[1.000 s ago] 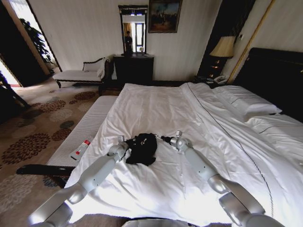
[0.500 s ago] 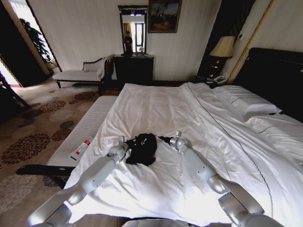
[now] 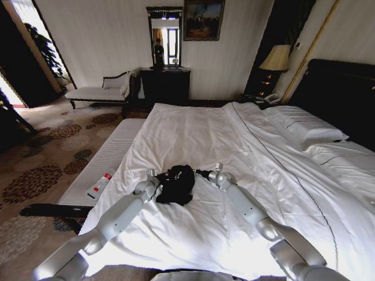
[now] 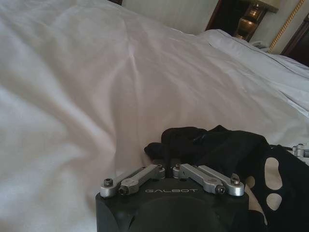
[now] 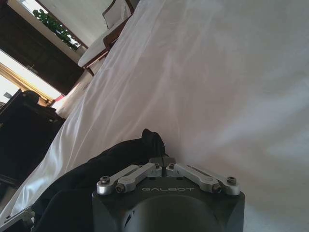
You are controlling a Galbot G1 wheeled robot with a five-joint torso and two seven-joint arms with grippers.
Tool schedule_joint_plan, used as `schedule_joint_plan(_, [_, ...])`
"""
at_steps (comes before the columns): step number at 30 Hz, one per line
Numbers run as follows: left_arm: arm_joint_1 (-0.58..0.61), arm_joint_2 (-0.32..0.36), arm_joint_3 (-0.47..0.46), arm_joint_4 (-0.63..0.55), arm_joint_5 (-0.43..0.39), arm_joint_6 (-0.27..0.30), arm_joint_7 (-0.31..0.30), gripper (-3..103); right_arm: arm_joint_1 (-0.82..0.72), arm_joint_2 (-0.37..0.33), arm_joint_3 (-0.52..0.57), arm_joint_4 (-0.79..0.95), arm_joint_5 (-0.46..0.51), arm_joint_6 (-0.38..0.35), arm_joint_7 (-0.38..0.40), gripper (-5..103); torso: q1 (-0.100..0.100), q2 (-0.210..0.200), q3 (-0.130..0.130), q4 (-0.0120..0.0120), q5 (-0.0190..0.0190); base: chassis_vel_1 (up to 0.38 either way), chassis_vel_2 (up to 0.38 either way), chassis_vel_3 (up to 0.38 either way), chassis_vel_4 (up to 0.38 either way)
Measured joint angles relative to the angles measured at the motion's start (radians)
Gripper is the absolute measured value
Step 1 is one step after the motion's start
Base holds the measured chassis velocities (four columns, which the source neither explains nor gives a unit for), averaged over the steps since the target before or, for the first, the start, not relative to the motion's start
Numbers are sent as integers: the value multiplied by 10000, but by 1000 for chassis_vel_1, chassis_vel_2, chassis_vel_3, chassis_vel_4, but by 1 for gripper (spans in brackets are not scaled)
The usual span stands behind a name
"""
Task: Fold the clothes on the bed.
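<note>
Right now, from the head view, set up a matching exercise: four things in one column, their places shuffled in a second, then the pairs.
Things:
1. black garment
2. left pincer
3. right pincer
4. pillow

Places:
A. by the headboard
B. bunched on the white sheet, between the two arms
C. at the garment's right edge
D. at the garment's left edge

Pairs: 1-B, 2-D, 3-C, 4-A

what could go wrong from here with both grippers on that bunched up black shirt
The black shirt lies crumpled in a heap on the bed, so folding may only tangle it further. The left gripper and right gripper both look shut on fabric edges; a thin pinch might slip, or catch the white sheet too.
</note>
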Motion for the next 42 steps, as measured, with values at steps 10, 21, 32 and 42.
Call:
schedule_joint_plan(10, [-104, 9, 23, -223, -38, 8, -166, 2, -168, -412, 152, 729, 69, 92, 194, 0, 0, 1, 0, 0, 0, 0, 0, 0, 0])
schedule_joint_plan(21, [-335, 99, -18, -849, -385, 14, -637, 2, -653, -1231, 694, 2664, -293, 294, 690, 0, 0, 1, 0, 0, 1, 0, 0, 0, 0])
schedule_joint_plan(32, [-1268, 642, -178, -2263, -1312, 114, -1224, 2, -805, -2259, 1327, 4792, -309, 244, 1427, 0, 0, 0, 0, -1, 2, 0, 0, 0, 0])
schedule_joint_plan(42, [-2712, 1306, 299, -3103, -2185, 242, -1563, 2, -285, -3455, 1615, 6528, 491, 184, 2001, 0, 1, 0, 0, -1, 2, 0, 0, 0, 0])
